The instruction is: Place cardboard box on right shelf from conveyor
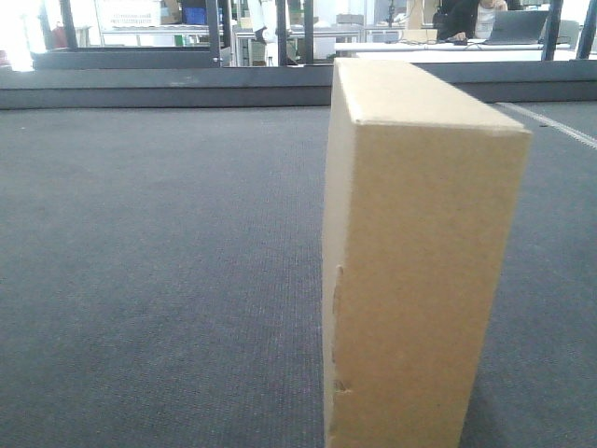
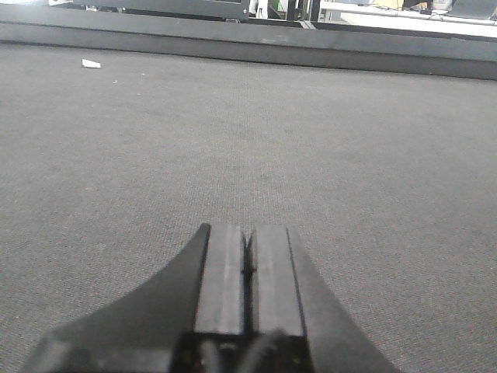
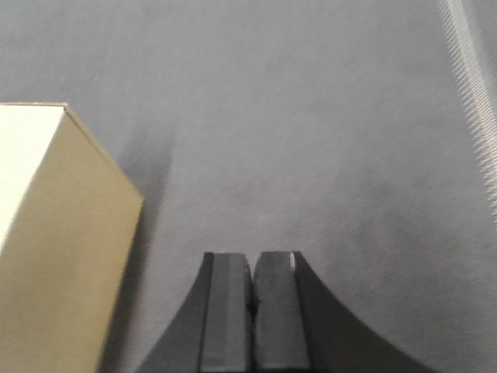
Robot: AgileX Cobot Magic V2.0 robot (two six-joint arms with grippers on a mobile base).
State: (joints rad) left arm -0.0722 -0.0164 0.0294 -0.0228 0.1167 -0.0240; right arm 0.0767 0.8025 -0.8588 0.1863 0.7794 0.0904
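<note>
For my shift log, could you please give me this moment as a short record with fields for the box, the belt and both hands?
cardboard box: standing upright on the belt, not held; small dent on its near vertical edge
conveyor: dark grey woven belt
left hand: shut, empty, over bare belt
right hand: shut, empty, beside the box, not touching it
right shelf: not in view
task state: box not yet picked up
</note>
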